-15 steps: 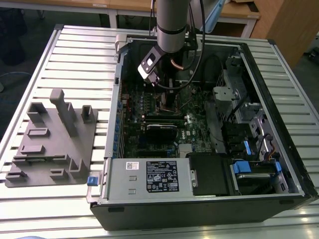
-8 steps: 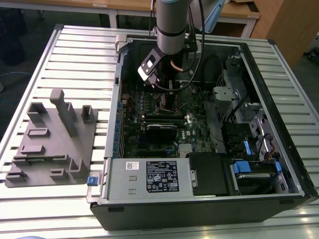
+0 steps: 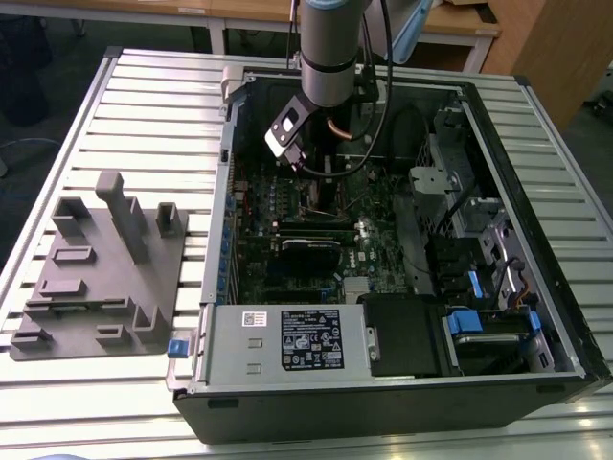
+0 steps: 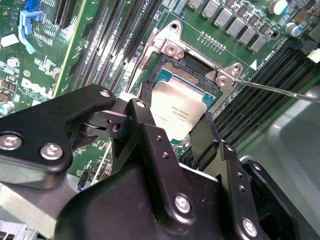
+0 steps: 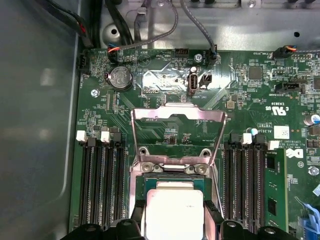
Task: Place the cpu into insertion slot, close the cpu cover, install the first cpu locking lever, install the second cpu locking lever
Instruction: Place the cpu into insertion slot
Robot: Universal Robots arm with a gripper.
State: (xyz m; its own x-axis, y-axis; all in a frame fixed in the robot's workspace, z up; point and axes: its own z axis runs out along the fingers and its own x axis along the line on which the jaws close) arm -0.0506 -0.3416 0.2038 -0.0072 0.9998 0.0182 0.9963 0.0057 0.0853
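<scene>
The gripper (image 4: 175,120) pinches the chip (image 4: 177,102) by its sides at the socket (image 4: 176,66), the cover (image 5: 175,112) standing open. Seating it likely calls for a level, square drop.

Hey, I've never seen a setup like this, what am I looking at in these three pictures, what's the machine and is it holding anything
A robot arm reaches into an open computer case on a slatted table; that picture is taken from off the arm. A grey fixture lies beside the case. The other two come from cameras at the arm's wrist. There its pincer grips the cpu, a flat silvery chip, at the insertion slot on the green board. The cpu cover stands flipped open.
</scene>
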